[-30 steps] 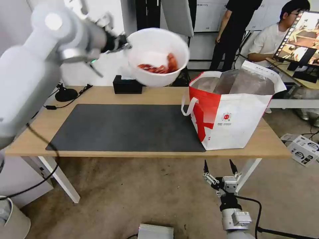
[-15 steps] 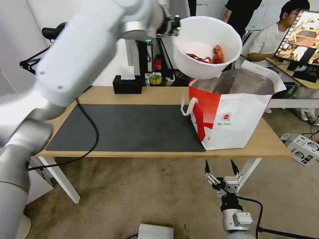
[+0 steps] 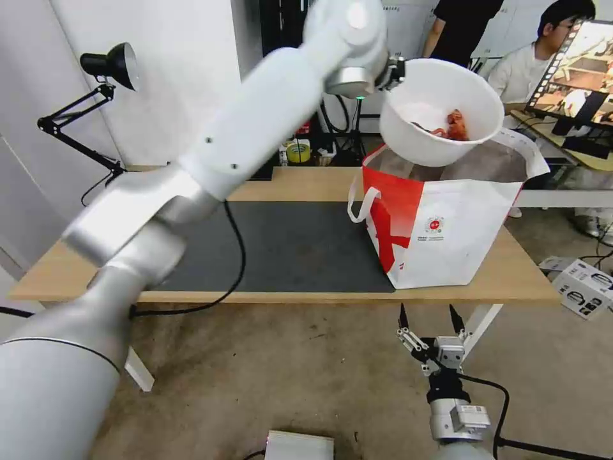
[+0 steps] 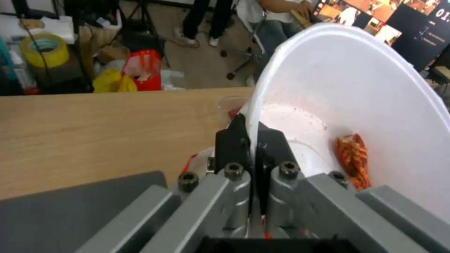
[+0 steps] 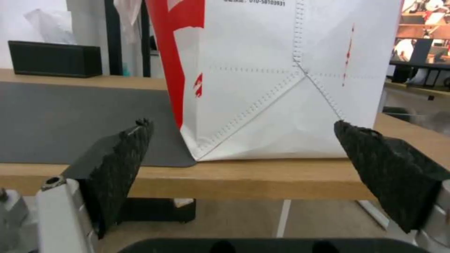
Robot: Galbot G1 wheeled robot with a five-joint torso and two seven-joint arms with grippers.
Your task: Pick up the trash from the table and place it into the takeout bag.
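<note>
From the head view, the left gripper (image 3: pixel 391 69) holds the white bowl (image 3: pixel 440 112) by its rim, up in the air over the open mouth of the takeout bag (image 3: pixel 447 220), which stands at the right end of the tabletop (image 3: pixel 306 182), partly on the dark mat (image 3: pixel 287 246). The bowl is tilted, so the red shell scraps (image 3: pixel 454 124) have slid to its low side; held that high and directly over the foil-lined opening, it looks lined up for lowering or dropping in. The right gripper (image 3: pixel 431 326) waits in front of the tabletop's front edge, jaws apart and pointing forward, out of the way. In the left wrist view, the left gripper's jaws are clamped together on the bowl's thin rim, one inside and one outside the wall, a pinch that lets the light bowl hang from one edge. In the right wrist view, the wide-apart jaws frame the bag's lower front, touching nothing.
</note>
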